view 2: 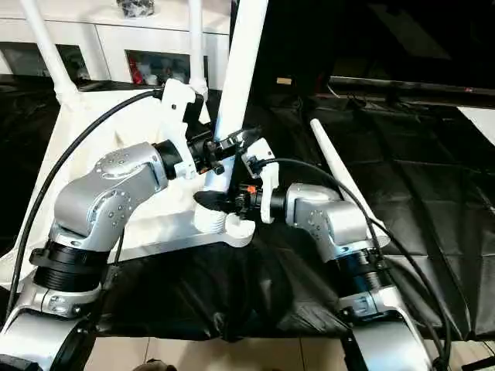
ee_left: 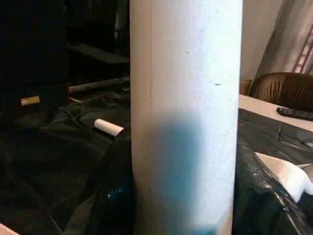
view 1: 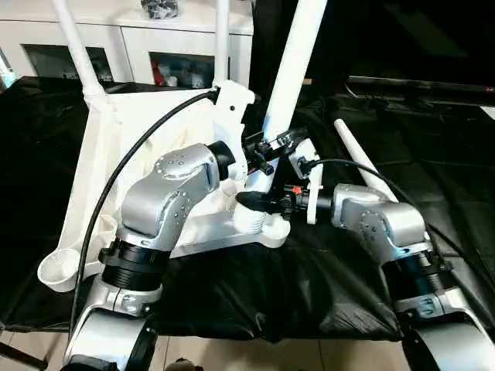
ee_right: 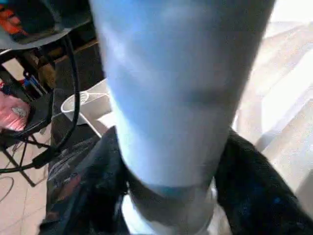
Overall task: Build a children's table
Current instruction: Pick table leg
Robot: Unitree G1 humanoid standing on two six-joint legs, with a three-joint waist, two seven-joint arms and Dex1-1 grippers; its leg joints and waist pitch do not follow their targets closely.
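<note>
Both grippers [view 1: 263, 174] grasping upright leg [view 1: 290, 73] | loose leg [view 1: 363, 166] beside | cabinet [view 1: 131, 39] behind

Upright leg [view 1: 292, 73] at near corner socket [view 1: 259, 220]: top cut by frame edge. Two far legs [view 1: 77, 50] likewise cut at top. Tabletop [view 1: 100, 166] partly hidden behind left forearm [view 1: 166, 197]; its ribbing not discernible. Left gripper [view 1: 263, 148] higher up leg, right gripper [view 1: 267, 202] crowds leg base; contact with leg unclear. Right wrist view: leg blurred. Loose leg [view 1: 363, 162] on black-covered table [view 1: 433, 154]: lower end hidden behind right arm.
</note>
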